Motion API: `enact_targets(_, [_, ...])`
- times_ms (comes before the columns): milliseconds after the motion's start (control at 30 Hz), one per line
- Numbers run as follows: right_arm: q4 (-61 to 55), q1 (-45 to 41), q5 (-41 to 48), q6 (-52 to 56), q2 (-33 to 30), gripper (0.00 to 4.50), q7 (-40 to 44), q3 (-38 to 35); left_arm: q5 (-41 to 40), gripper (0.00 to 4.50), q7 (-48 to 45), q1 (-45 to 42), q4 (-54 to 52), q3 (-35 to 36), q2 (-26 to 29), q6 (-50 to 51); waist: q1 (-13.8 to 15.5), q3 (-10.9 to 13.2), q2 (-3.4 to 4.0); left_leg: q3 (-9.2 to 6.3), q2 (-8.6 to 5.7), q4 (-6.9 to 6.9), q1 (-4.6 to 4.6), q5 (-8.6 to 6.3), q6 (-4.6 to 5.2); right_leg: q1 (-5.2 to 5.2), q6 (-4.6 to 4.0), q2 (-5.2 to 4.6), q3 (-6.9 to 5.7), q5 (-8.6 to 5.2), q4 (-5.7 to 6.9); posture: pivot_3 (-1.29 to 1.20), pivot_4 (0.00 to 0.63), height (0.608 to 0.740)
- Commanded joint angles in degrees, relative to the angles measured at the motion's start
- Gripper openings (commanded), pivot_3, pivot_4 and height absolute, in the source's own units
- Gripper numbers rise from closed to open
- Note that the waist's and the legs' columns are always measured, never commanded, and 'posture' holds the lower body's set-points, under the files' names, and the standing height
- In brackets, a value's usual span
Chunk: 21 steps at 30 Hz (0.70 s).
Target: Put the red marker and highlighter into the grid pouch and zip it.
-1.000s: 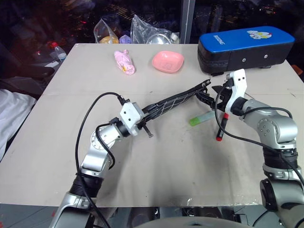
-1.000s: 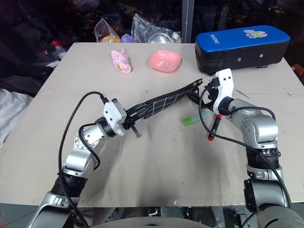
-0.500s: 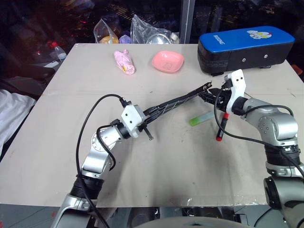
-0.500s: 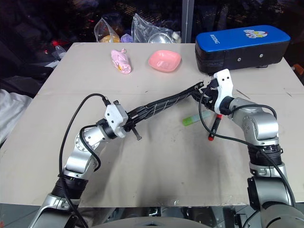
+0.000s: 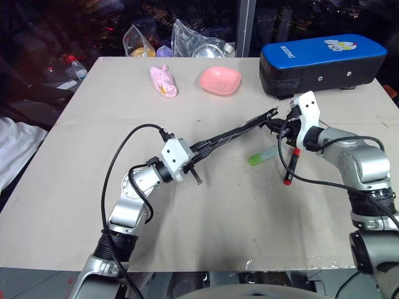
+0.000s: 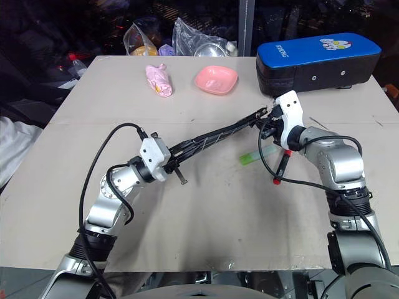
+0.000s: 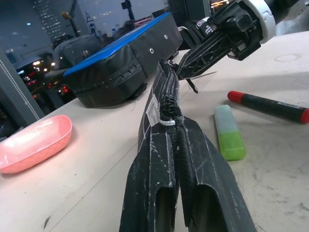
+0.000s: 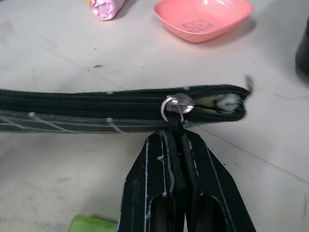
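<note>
Right claw [image 8: 176, 140] pinches the black zipper pull [image 8: 175, 126], left claw [image 7: 176, 159] clamps the black white-gridded fabric pouch [image 5: 230, 135]; a crooked tug may jam the zipper

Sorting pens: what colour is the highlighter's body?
Bright green highlighter, clearest in the left wrist view.

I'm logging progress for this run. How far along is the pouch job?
Done: the left hand is shut on one end of the grid pouch, holding it off the table. In hand: the right hand is shut on the zipper pull at the other end. Left: the red marker and highlighter lie on the table, so loading and zipping remain.
</note>
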Motion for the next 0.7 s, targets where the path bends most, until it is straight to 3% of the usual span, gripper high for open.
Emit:
enact_targets(33, [-4.11, -1.31, -2.01, -3.09, -1.81, 0.04, 2.22, 2.26, 0.84, 0.00, 0.82, -0.53, -2.52, 0.53, -0.66, -0.29, 0.01, 0.00, 0.00, 0.00, 0.00, -0.01, 0.00, 0.00, 0.00, 0.00, 0.00, -0.01, 0.01, 0.00, 0.00, 0.00, 0.150, 0.738])
enact_targets(400, [-9.68, -2.02, -3.61, -2.90, -3.68, 0.04, 6.11, 6.34, 3.95, 0.00, 3.15, -0.33, -2.13, 0.51, -2.34, -0.77, 0.02, 0.02, -0.02, 0.00, 0.01, -0.03, -0.01, 0.00, 0.00, -0.02, 0.00, -0.03, -0.01, 0.00, -0.02, 0.00, 0.150, 0.738])
enact_targets(700, [-9.24, -1.80, -4.18, -2.60, -4.34, 0.04, 6.53, 5.59, 6.88, 0.00, 9.69, -1.11, -1.18, 3.30, -4.54, -1.41, 0.04, 0.03, -0.03, -0.01, 0.01, -0.03, -0.01, 0.00, 0.00, -0.02, 0.00, -0.12, -0.01, 0.00, -0.02, 0.00, 0.150, 0.738])
